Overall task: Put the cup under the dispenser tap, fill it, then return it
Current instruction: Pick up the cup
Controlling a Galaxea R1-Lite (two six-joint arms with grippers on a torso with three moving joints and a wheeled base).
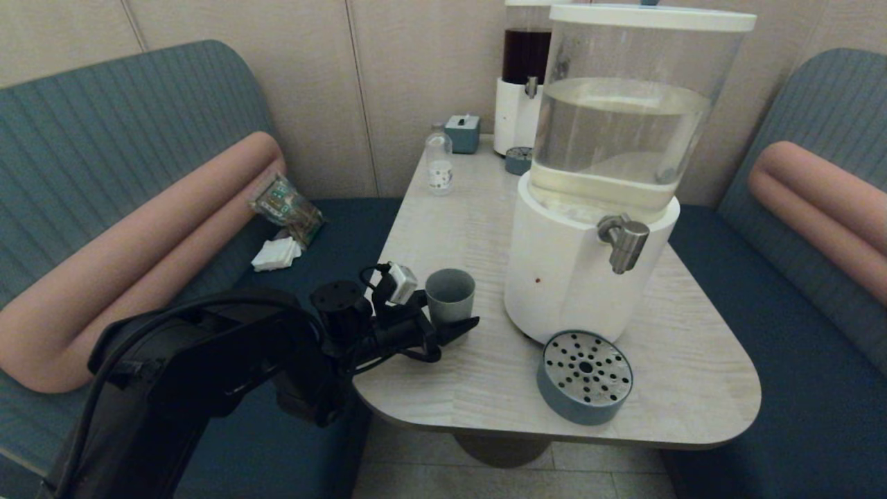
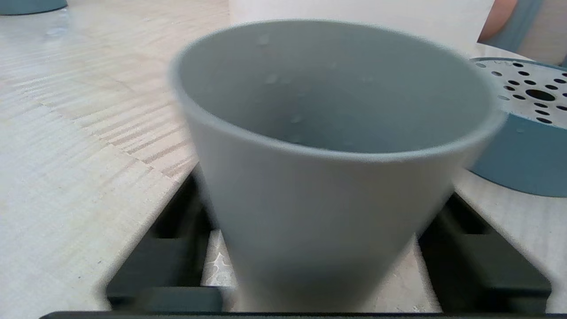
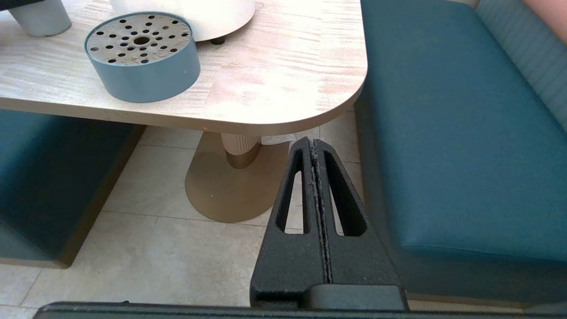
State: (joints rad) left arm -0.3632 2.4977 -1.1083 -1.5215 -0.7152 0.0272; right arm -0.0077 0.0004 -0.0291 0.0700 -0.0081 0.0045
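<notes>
The grey-blue cup stands upright on the table's left side, left of the big clear-tank dispenser. Its steel tap juts out over the perforated drip tray. My left gripper reaches in from the left edge, its two black fingers open on both sides of the cup; the left gripper straddles it low. A few droplets show inside the cup, no liquid. My right gripper is shut and empty, parked low beside the table's near right corner, out of the head view.
A narrower dark-liquid dispenser, a small clear bottle, a small blue box and a second small tray stand at the back. Teal benches flank the table. The drip tray lies close to the cup.
</notes>
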